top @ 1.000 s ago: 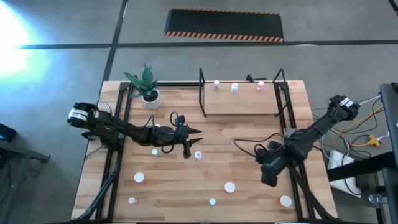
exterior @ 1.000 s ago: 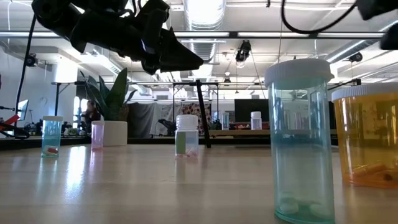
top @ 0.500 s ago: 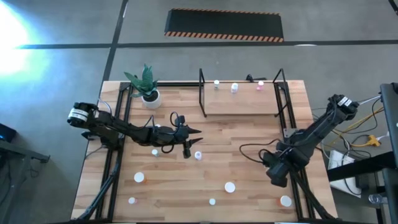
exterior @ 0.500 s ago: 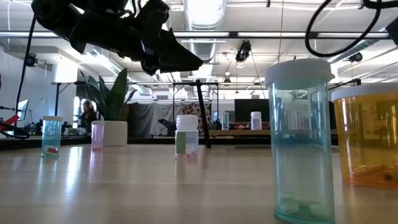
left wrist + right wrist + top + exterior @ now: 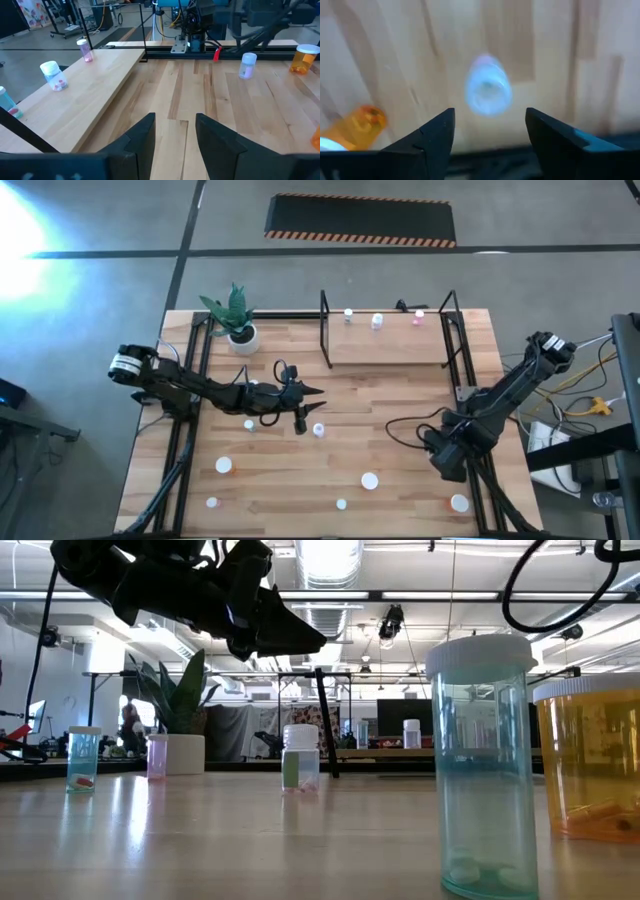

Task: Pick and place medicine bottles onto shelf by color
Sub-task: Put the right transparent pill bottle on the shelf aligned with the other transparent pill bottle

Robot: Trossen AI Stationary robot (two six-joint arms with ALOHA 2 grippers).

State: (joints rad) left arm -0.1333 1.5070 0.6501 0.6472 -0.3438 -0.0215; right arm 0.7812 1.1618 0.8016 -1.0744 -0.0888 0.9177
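Note:
The shelf [image 5: 388, 345] stands at the table's far side with three small bottles [image 5: 377, 321] along its far edge. In the left wrist view [image 5: 85, 100] they show as pink, white and green. Several more white-capped bottles stand on the table's near half. My left gripper [image 5: 305, 405] [image 5: 175, 120] is open and empty above the table's middle, a small bottle [image 5: 319, 430] just beside it. My right gripper [image 5: 445, 460] [image 5: 490, 117] is open above the near right, pointing down. A white-capped bottle [image 5: 488, 90] and an orange bottle [image 5: 362, 125] show ahead of its fingers.
A white pot with a green plant [image 5: 238, 320] stands at the far left. Black frame rails run along the table's left [image 5: 185, 430] and right [image 5: 470, 380] sides. A loose cable [image 5: 415, 430] lies by my right gripper. Bare wood lies between the shelf and the near bottles.
My right gripper has shifted a little toward the table's right edge, and its cable has moved with it.

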